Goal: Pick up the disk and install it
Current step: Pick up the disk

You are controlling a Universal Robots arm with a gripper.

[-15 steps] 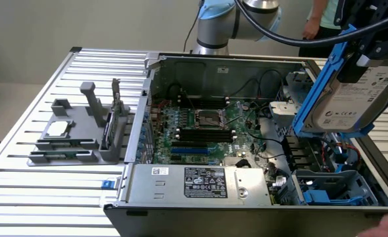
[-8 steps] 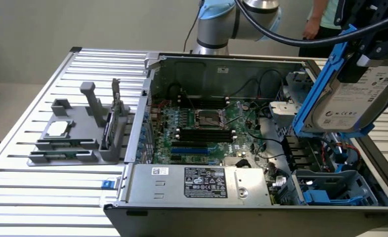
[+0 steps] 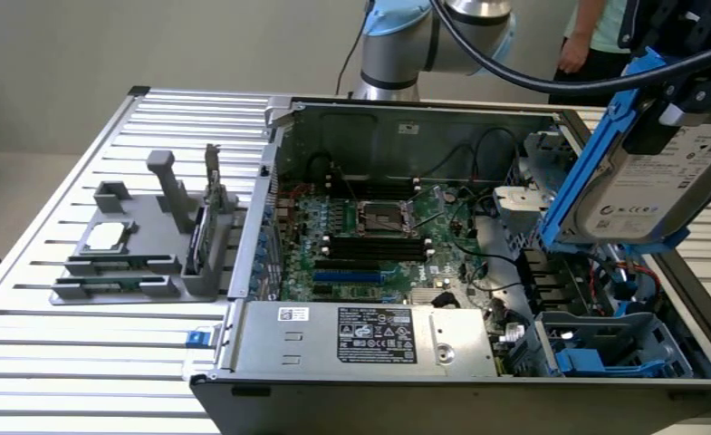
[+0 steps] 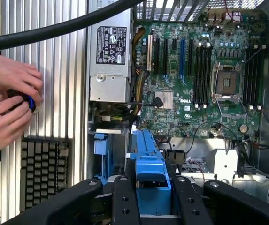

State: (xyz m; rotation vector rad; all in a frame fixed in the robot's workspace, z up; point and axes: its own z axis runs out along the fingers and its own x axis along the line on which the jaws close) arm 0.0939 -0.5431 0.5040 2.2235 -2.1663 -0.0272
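The disk [image 3: 659, 186] is a silver-grey drive with a white label in a blue caddy. It hangs tilted on edge above the open computer case [image 3: 283, 163], over the case's end at the exterior view's right. My gripper [image 3: 669, 86] comes down from above and is shut on the disk's upper part. In the wrist view the caddy's blue edge [image 4: 148, 164] runs between my two black fingers [image 4: 125, 201], with the gripper [image 4: 154, 204] clamped on it. Below the disk lies a drive bay with blue plastic parts [image 3: 597, 352].
The motherboard [image 3: 368, 231] fills the case floor, and a silver power supply box [image 3: 368, 335] lies along its near side. A grey fixture [image 3: 138, 245] with a small silver chip [image 3: 104, 236] stands on the slatted table. A person's hands [image 4: 7, 108] hold a small dark device above a keyboard [image 4: 42, 173].
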